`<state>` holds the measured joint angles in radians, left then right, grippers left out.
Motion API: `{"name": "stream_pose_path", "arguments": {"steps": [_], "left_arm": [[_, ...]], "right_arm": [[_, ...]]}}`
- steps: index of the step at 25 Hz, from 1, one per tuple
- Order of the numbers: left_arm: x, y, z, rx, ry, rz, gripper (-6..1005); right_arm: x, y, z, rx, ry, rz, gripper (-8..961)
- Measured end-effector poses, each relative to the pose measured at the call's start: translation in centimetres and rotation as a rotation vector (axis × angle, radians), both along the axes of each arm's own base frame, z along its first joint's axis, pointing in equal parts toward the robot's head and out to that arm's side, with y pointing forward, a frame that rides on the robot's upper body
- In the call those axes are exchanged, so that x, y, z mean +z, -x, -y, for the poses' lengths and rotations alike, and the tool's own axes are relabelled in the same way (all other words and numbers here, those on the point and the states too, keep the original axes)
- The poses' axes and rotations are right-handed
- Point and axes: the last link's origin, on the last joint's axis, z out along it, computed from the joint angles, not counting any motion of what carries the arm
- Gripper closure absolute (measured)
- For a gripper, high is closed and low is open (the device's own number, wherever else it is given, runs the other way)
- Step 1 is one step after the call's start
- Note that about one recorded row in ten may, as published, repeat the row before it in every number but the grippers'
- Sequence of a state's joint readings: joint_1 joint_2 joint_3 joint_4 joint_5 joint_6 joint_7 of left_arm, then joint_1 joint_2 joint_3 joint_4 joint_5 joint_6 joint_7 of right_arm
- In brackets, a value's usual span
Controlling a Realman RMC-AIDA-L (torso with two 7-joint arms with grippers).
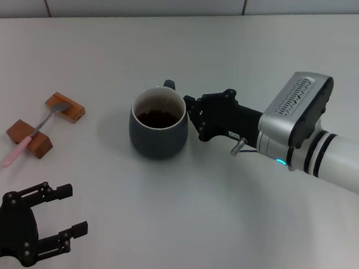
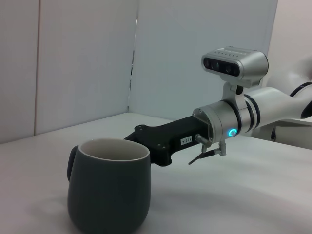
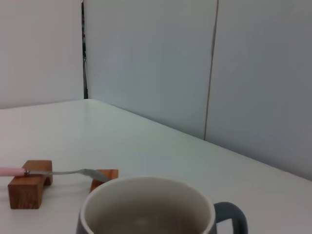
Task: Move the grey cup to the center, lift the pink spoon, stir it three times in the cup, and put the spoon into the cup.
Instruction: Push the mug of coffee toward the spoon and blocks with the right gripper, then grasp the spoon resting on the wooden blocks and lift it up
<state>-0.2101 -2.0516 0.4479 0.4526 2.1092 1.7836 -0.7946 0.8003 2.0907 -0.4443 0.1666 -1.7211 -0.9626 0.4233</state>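
One small white label (image 2: 185, 139) is carried on the black body of the right gripper (image 1: 192, 114), seen best in the left wrist view. Dark characters are printed on it, but they are too small to be read with certainty. The same label (image 1: 233, 135) appears in the head view as a white patch, likewise unreadable. No brand, number or sign is found on any other item. No other lettering is recorded.

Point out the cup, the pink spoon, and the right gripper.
Cup (image 1: 158, 136), head view, front of its grey wall.
Spoon (image 1: 20, 148), head view, on its pink handle.
Right gripper (image 1: 191, 114), head view, between its fingertips beside the cup.
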Motion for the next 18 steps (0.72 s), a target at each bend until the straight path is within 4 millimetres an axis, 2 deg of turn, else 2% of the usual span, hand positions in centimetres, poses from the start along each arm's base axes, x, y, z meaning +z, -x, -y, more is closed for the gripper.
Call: {"name": "stream_pose_path", "arguments": {"steps": [4, 6, 7, 8, 9, 10, 11, 12, 13, 14, 17, 18], "left_arm": [[0.0, 0.0, 0.0, -0.001, 0.0, 0.0, 299], [0.1, 0.0, 0.0, 0.002, -0.007, 0.002, 299], [0.1, 0.0, 0.0, 0.002, -0.007, 0.002, 299], [0.2, 0.1, 0.0, 0.004, -0.011, 0.003, 300], [0.2, 0.1, 0.0, 0.004, -0.011, 0.003, 300], [0.2, 0.1, 0.0, 0.006, -0.019, 0.005, 300], [0.2, 0.0, -0.1, 0.006, -0.021, 0.007, 300], [0.2, 0.0, -0.1, 0.005, -0.022, 0.007, 300], [0.2, 0.0, -0.1, 0.005, -0.022, 0.007, 301], [0.2, 0.0, -0.1, 0.005, -0.022, 0.007, 301], [0.1, -0.2, -0.5, -0.004, -0.025, 0.008, 301], [0.1, -0.3, -0.6, -0.006, -0.025, 0.008, 302]], "right_arm": [[0.9, -1.2, 0.4, -0.034, -0.036, -0.032, 906], [3.3, -3.7, 1.3, -0.087, -0.137, -0.112, 906], [3.3, -3.7, 1.3, -0.087, -0.137, -0.112, 906], [5.2, -5.4, 2.8, -0.085, -0.204, -0.167, 905], [5.2, -5.4, 2.8, -0.085, -0.204, -0.167, 905], [7.1, -6.6, 4.6, -0.054, -0.246, -0.212, 905], [7.9, -7.1, 5.5, -0.032, -0.252, -0.229, 905], [7.9, -7.1, 5.5, -0.032, -0.252, -0.229, 904], [9.3, -7.8, 7.5, 0.021, -0.229, -0.25, 904], [9.3, -7.8, 7.5, 0.021, -0.229, -0.25, 904], [10.5, -8.4, 10.0, 0.084, -0.133, -0.257, 903], [10.9, -8.7, 11.3, 0.104, -0.047, -0.25, 903]]}}
